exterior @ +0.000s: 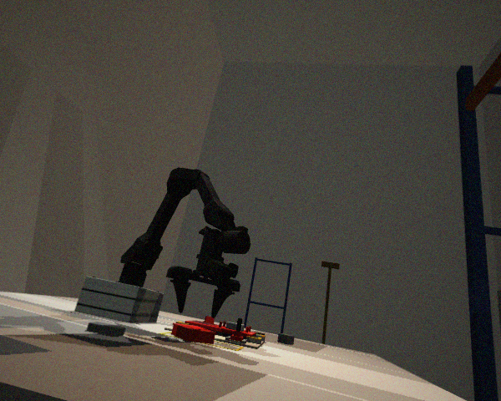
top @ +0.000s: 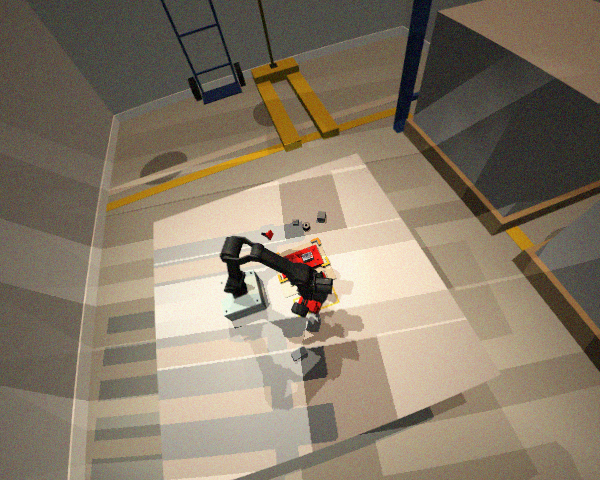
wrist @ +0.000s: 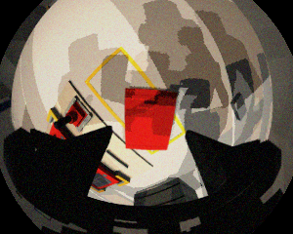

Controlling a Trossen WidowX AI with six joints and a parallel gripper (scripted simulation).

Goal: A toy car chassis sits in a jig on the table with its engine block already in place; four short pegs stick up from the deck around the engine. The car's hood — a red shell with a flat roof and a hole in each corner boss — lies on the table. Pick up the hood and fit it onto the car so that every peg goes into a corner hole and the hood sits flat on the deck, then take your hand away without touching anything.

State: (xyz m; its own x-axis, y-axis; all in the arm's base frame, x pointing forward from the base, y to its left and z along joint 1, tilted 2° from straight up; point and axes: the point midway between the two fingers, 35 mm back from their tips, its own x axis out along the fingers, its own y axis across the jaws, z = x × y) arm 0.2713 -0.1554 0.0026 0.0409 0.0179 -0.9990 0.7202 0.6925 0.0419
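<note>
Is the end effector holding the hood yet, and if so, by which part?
Nothing is held. The end effector is open, fingers spread wide, hovering above the red hood, which lies on the table beside the chassis.

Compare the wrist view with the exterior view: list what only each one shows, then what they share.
Only the wrist view: the hood from above, centred between the two dark fingers, inside a yellow outline on the table.

Only the exterior view: the arm's bent links, its grey base block, and the gripper hanging above the hood with a gap beneath the fingertips.

Both: the red hood lying on the table, the car in its jig beside it, and the gripper open and holding nothing.
</note>
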